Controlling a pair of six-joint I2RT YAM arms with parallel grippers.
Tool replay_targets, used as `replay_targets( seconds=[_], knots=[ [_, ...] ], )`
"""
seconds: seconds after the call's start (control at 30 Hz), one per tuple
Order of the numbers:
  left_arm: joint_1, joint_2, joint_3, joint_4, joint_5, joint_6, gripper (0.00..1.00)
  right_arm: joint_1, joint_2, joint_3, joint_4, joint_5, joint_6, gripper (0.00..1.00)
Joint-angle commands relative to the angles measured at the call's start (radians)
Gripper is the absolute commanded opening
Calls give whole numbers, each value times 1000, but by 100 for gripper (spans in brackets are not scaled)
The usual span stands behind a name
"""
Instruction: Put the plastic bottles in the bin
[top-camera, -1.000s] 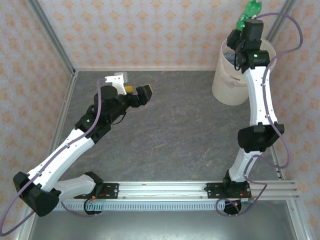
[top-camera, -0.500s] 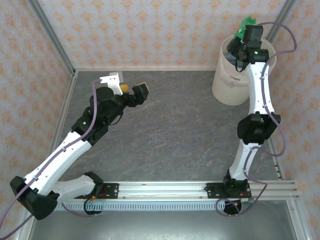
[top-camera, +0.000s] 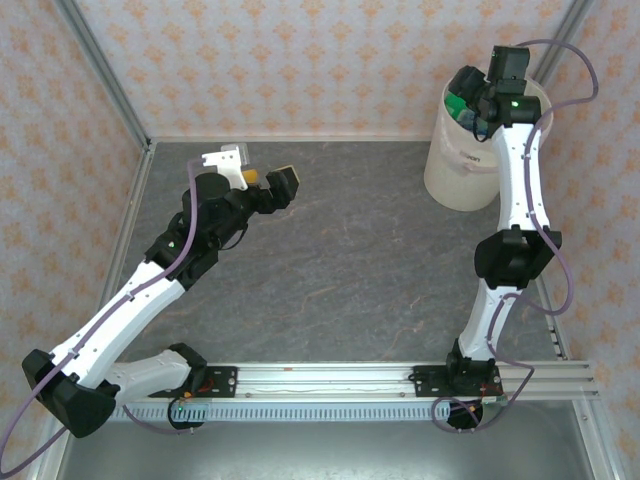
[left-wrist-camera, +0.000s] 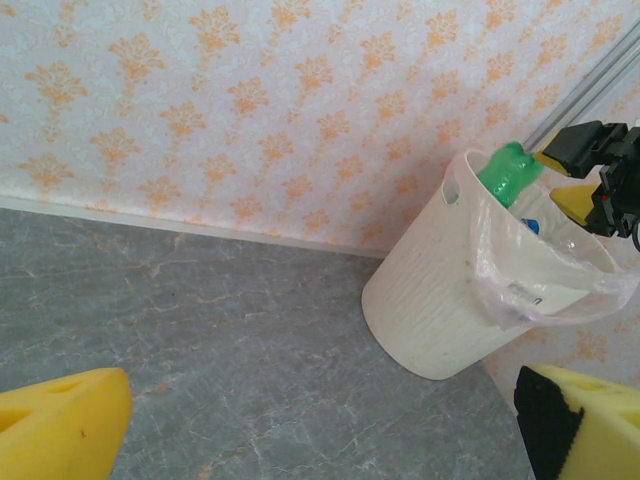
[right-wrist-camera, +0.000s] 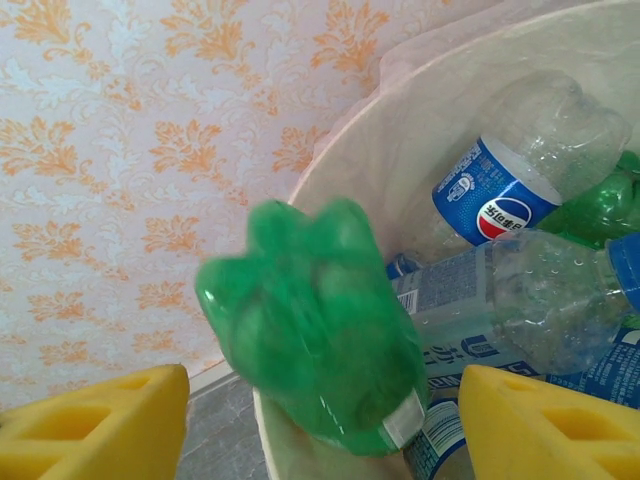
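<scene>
Well left of the large round cream-white plastic bin (top-camera: 455, 170), your left gripper (top-camera: 262, 178) hangs wide open above the grey stone-patterned table (top-camera: 350, 250), orange-patterned wallpaper (top-camera: 300, 60) behind. Over the bin's rim your right gripper (right-wrist-camera: 318, 425) stands parted, a blurred green plastic bottle (right-wrist-camera: 310, 330) between its yellow pads (right-wrist-camera: 95, 425), touching neither. From overhead the bin's contents read as a green patch; the right wrist camera resolves clear blue-labelled bottles (right-wrist-camera: 520, 190) inside.

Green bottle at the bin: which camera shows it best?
Right wrist: the green bottle is large, central, slightly blurred, between the right gripper's fingers at the bin. Left wrist shows it small; top external, a green patch.
</scene>
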Motion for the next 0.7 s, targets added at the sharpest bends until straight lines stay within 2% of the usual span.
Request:
replay_targets(
  seconds=[0.0,0.13,0.27,0.43,0.67],
  knots=[
    [10,-4,-12,8,7,-15,99,4,-52,33,3,23,-16,72],
    [10,-13,-21,2,5,-20,99,3,-70,19,34,25,-16,79],
    [10,-25,-31,1,2,-25,99,3,-72,7,91,0,-13,74],
    [10,-36,-40,-5,-4,-32,99,13,-56,5,190,-93,21,66],
    [10,-60,-54,-16,-27,-36,99,62,-23,23,229,-63,19,67]
  ],
)
